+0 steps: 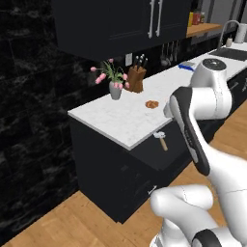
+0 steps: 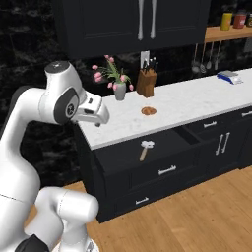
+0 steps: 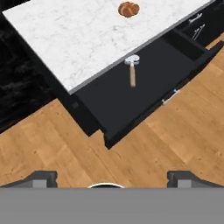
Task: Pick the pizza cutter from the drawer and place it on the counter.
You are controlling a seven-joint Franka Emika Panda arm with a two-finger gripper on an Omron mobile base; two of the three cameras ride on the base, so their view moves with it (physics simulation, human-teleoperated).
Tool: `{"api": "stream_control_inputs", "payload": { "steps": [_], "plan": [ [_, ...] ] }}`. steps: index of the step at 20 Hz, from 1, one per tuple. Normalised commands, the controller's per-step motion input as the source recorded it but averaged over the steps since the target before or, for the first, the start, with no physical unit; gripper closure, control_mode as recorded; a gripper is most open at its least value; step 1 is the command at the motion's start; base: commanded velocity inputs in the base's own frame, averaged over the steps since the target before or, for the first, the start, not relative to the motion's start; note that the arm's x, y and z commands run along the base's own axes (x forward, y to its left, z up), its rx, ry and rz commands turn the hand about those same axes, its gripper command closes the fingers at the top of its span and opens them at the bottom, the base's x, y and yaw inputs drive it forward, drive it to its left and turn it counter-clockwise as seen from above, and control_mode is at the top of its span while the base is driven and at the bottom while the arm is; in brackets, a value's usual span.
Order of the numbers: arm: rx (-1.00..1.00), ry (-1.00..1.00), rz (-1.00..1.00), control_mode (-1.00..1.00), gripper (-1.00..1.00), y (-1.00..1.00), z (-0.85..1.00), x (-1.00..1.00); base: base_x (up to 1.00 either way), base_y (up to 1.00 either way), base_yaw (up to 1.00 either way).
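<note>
The drawer point(image 2: 147, 152) is pulled out below the counter point(image 2: 187, 110). The pizza cutter point(image 3: 131, 70) is seen lying flat inside it, head close under the counter's front edge, handle pointing outward. A brown bread roll is set on the counter behind the drawer; a flower vase point(image 2: 119, 91) and a knife block point(image 2: 146, 81) are placed further back, by the wall. The gripper point(image 3: 111, 177) is held high over the wooden floor point(image 3: 52, 148), well apart from the drawer (fingertips set wide, nothing between them). Bare drawer bottom is seen around the cutter on every side.
</note>
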Motion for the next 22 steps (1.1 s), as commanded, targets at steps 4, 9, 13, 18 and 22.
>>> {"api": "stream_control_inputs", "payload": {
  "steps": [4,9,13,18,22],
  "plan": [
    [0.09,0.08,-0.24,-1.0,-1.0,-1.0,-0.06,0.12,0.0,0.0,0.0],
    [0.1,0.13,-0.27,-1.0,-1.0,-1.0,-0.39,0.23,0.0,0.0,0.0],
    [0.08,0.15,-0.29,-1.0,-1.0,-0.94,-0.86,0.28,0.0,0.0,0.0],
    [0.05,0.07,-0.26,-1.0,-1.0,-0.93,-0.98,0.28,0.0,0.0,0.0],
    [0.02,0.04,-0.19,-1.0,-1.0,-0.58,-0.74,0.69,0.0,0.0,0.0]
  ]
}}
